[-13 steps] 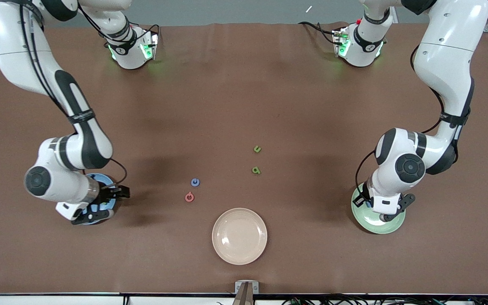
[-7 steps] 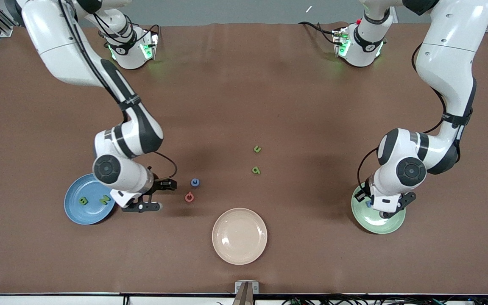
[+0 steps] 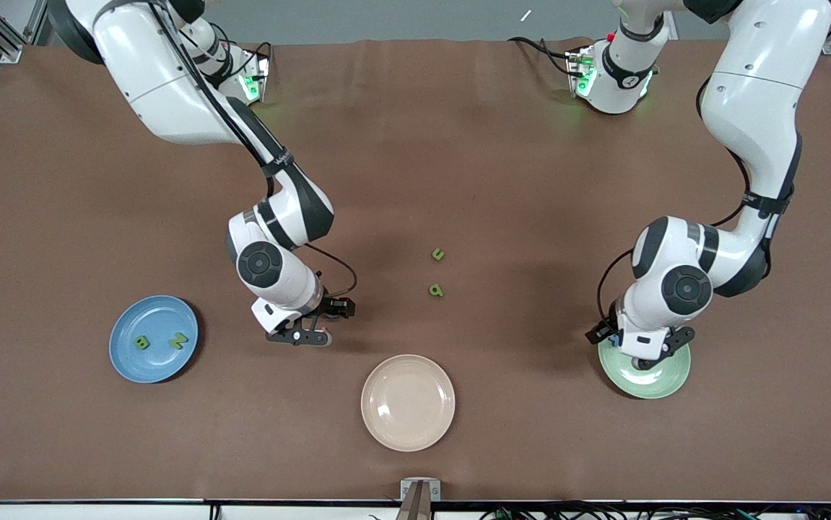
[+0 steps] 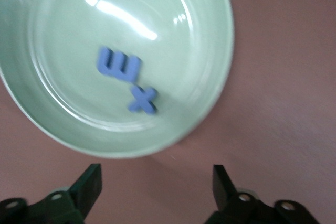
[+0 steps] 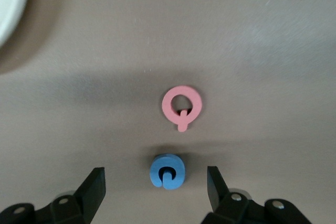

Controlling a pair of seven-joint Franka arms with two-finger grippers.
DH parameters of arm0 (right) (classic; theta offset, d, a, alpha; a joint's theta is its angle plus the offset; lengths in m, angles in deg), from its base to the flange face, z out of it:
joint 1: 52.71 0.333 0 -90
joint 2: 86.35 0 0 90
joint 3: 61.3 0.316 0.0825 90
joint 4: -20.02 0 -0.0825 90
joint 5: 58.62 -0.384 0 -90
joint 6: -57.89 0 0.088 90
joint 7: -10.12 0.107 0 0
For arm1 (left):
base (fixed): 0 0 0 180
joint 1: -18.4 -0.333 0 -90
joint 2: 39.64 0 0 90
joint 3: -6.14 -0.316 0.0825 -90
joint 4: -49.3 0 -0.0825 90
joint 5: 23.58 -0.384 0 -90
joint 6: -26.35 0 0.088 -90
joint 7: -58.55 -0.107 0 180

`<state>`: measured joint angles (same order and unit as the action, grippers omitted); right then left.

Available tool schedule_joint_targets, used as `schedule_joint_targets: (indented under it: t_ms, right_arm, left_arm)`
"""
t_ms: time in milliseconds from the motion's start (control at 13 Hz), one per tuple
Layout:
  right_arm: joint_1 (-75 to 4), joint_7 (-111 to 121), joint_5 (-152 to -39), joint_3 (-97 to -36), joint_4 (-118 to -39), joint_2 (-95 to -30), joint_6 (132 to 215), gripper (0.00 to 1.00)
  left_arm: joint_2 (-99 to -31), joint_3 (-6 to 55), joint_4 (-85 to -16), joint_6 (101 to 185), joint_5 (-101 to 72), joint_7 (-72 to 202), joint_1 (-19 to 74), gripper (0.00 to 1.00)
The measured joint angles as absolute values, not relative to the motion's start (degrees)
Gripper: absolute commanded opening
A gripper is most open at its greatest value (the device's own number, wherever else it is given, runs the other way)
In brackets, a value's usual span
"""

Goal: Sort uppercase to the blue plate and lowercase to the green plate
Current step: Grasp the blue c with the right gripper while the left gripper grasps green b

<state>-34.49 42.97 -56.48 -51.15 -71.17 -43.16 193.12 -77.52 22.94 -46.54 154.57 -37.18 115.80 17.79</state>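
The foam letters are judged light, soft and thin, best pinched across their outer edges.

The blue plate (image 3: 154,339) carries the green B (image 3: 141,343) and green Z (image 3: 180,340). The right gripper (image 5: 156,192), jaws spread and empty, is held over the blue C (image 5: 167,171) and pink Q (image 5: 180,106) on the counter (image 3: 415,144). The beige plate (image 3: 408,402) is seen bare. The green u (image 3: 437,253) and green a (image 3: 436,290) lie on the counter farther from the camera than it. The green plate (image 4: 215,40) contains the blue m (image 4: 119,66) and blue x (image 4: 142,100); above its rim the left gripper (image 4: 156,187) is opened wide.

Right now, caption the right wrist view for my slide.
Open right gripper over the blue C, pink-red Q beside it.

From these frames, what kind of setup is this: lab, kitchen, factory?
Most likely a robotics lab bench: two white arms bolted along a brown-covered table, loose cables at the table's edge, and tiny foam letters such as a pink-red Q being sorted onto a round blue plate and a round mint-green plate.
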Motion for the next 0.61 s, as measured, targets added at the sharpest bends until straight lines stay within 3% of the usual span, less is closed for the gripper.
schedule_joint_targets:
  t_ms: [153, 230, 460, 614]
  right_arm:
    - [-33.92, 43.50, -55.08, -51.62, -71.16, -42.28, 193.42, 0.83]
    - [-33.88, 43.58, -54.05, -51.98, -71.17, -42.14, 193.42, 0.79]
    - [-33.82, 43.59, -53.36, -52.37, -71.23, -42.10, 193.39, 0.54]
    - [-33.59, 43.59, -53.25, -52.37, -71.26, -42.10, 193.36, 0.46]
  left_arm:
    - [-77.68, 25.79, -46.45, 154.59, -37.19, 124.66, 20.46, 0.99]
    - [-78.02, 26.17, -45.96, 154.61, -37.19, 127.55, 23.08, 0.93]
    - [-80.18, 26.18, -43.31, 154.71, -37.19, 130.48, 30.50, 0.84]
    - [-82.16, 26.18, -40.68, 155.13, -37.19, 130.58, 34.57, 0.76]
